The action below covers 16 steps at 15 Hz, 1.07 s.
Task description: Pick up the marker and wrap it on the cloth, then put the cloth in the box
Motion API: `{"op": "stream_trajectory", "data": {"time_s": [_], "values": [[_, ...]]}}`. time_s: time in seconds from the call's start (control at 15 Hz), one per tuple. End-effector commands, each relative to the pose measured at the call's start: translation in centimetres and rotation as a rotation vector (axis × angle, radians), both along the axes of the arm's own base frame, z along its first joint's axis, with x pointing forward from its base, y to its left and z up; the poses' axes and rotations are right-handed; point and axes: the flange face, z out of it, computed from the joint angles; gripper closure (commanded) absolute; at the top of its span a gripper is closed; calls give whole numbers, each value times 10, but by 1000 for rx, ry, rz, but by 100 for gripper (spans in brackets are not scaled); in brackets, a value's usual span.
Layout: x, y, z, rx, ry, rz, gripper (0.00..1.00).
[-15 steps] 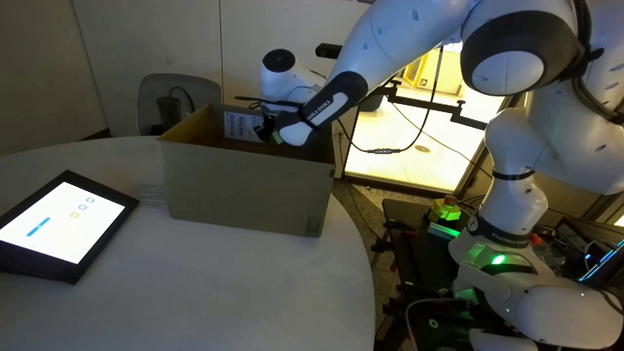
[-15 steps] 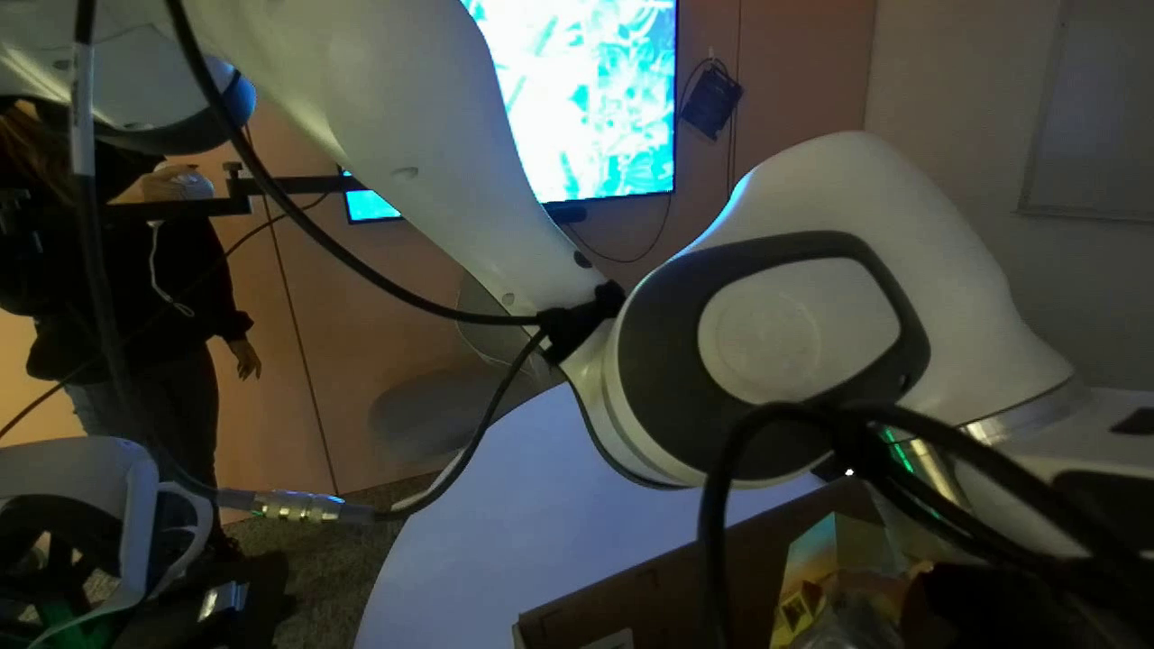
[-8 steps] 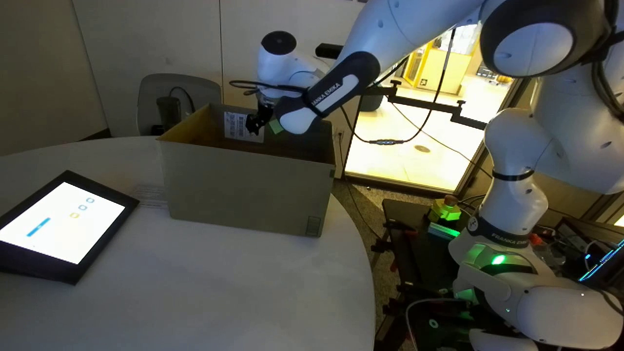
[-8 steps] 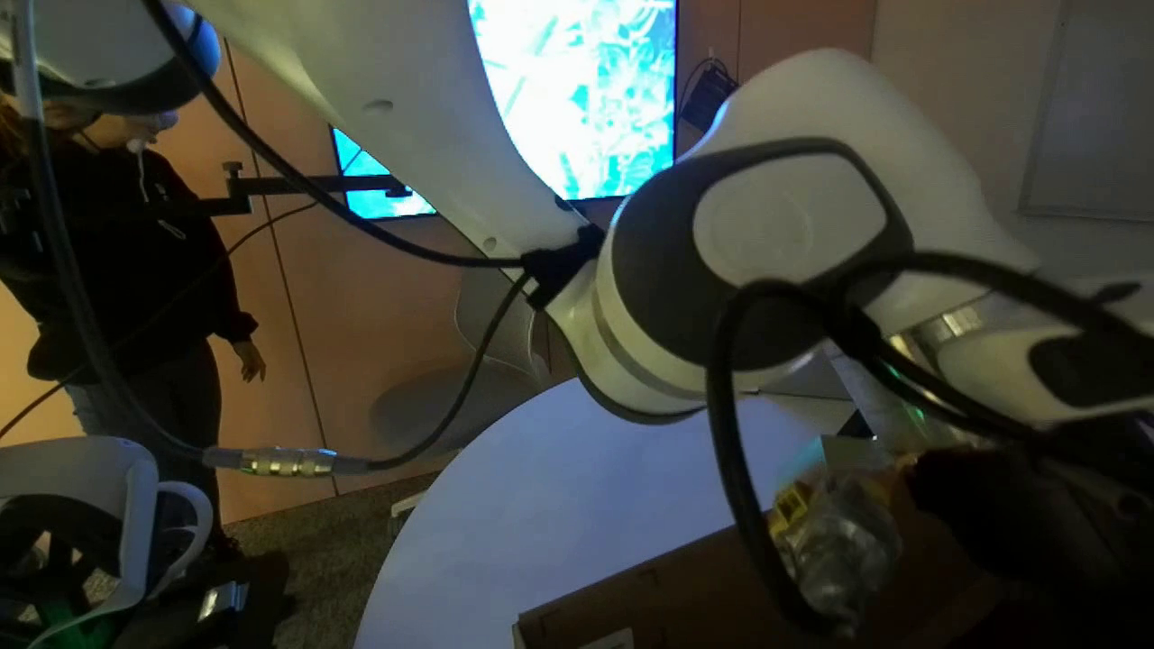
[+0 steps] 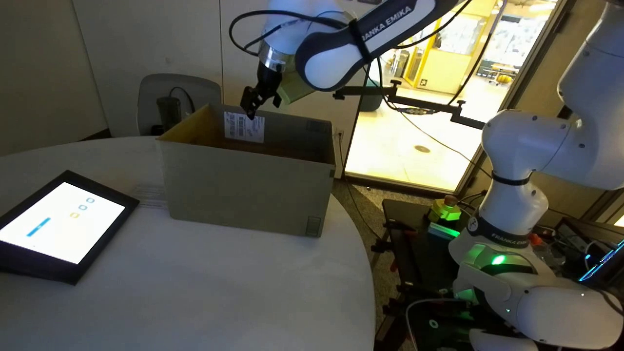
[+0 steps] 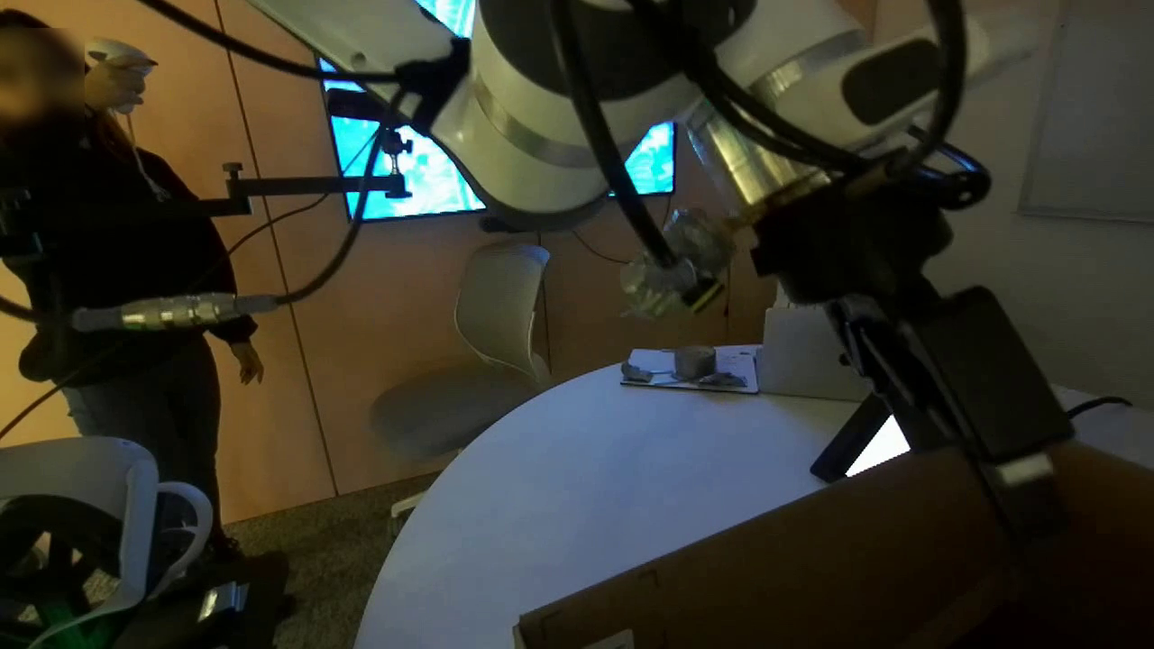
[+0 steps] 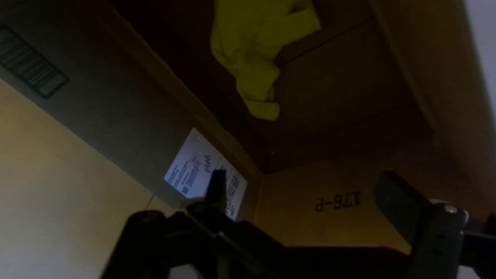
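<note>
Above the box [image 5: 249, 190]: the black pincer [image 7: 304, 190] hangs tilted over the mouth, its two fingers [image 7: 399, 205] spread wide with nothing between them; whether the tips dip below the rim is unclear.
Yellow cloth [image 7: 255, 58]: crumpled on the floor inside the box, well apart from the pincer, a narrow tail trailing toward a corner; part of it runs out of the wrist view.
Marker: not visible anywhere; it may lie within the folds, but that cannot be told.
White label [image 7: 190, 166]: on the inner face of one long side, partly behind a finger in the wrist view.
Likely step: with the cloth in place, the task looks nearly done, and lifting the arm [image 5: 555, 141] away seems all that is left.
Black cable [image 6: 597, 135]: hangs in a loose loop beside the arm.
Rim risk: if the arm swings sideways before it rises, a finger or the cable could catch the cardboard and drag the box.
Edge risk: the box stands near the curved edge of the white table [image 5: 243, 287], so a hard drag could tip it off.
Fold risk: if the wrap is loose, a jolt could let the marker slide out.
Tablet [image 5: 73, 219]: black-framed, screen lit, on the table beside the box, not touching it.
</note>
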Motion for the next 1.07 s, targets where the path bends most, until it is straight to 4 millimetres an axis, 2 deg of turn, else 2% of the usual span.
{"op": "stream_trajectory", "data": {"time_s": [0.0, 0.27, 0.4, 0.47, 0.67, 0.87, 1.0], "values": [[-21, 18, 39, 158, 65, 111, 0], [-30, 43, 83, 279, 147, 218, 0], [-40, 48, 114, 336, 198, 263, 0], [-50, 52, 140, 361, 209, 291, 0], [-82, 69, 187, 469, 313, 350, 0], [-111, 81, 225, 545, 386, 367, 0], [-126, 86, 241, 566, 410, 375, 0]]}}
